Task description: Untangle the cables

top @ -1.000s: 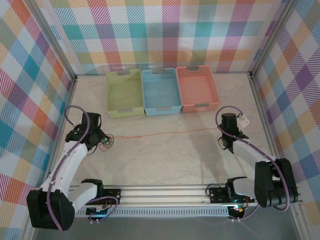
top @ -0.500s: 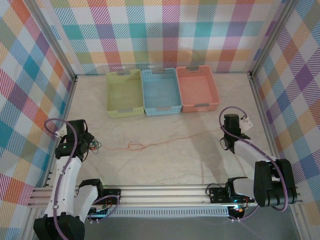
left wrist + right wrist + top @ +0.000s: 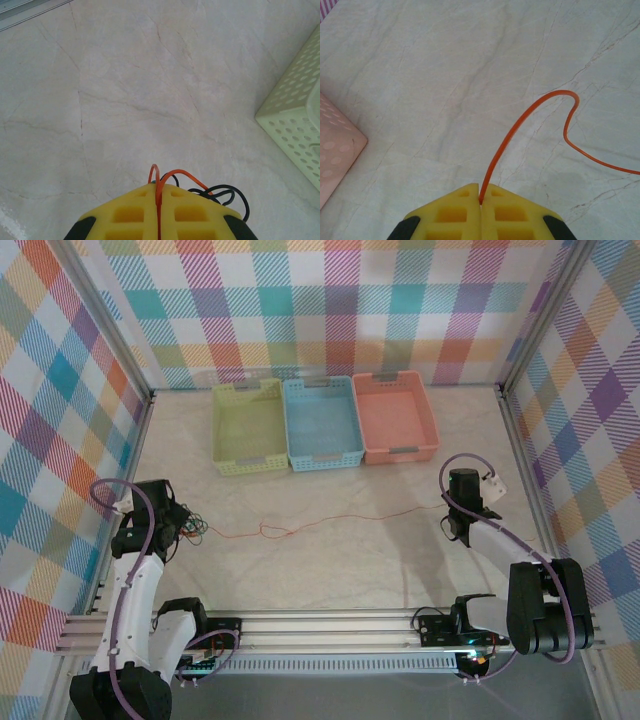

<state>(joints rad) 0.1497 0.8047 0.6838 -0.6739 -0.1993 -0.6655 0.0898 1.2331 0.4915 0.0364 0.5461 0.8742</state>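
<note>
A thin orange-red cable [image 3: 340,517] lies across the table from left to right, with a small loop [image 3: 270,530] left of the middle. Its left end joins a small tangle of the cables [image 3: 193,531] at my left gripper [image 3: 180,530]. In the left wrist view the left gripper [image 3: 159,187] is shut on an orange strand [image 3: 159,179], and black cable loops [image 3: 231,192] bulge out to the right of the yellow pads. My right gripper [image 3: 452,512] is shut on the other end; in its wrist view the orange cable [image 3: 520,129] rises from the closed right gripper [image 3: 480,194] and curves off right.
Three baskets stand in a row at the back: green [image 3: 247,466], blue [image 3: 322,462] and pink [image 3: 400,452]. The green basket's corner [image 3: 292,125] is ahead-right of the left gripper. The pink basket's corner [image 3: 335,155] lies left of the right gripper. Frame rails line both sides.
The left arm has swung out to the left and nearer, taking the tangle with it. The orange cable has gone from taut to slack, with a loop near the middle. The right gripper barely moved.
</note>
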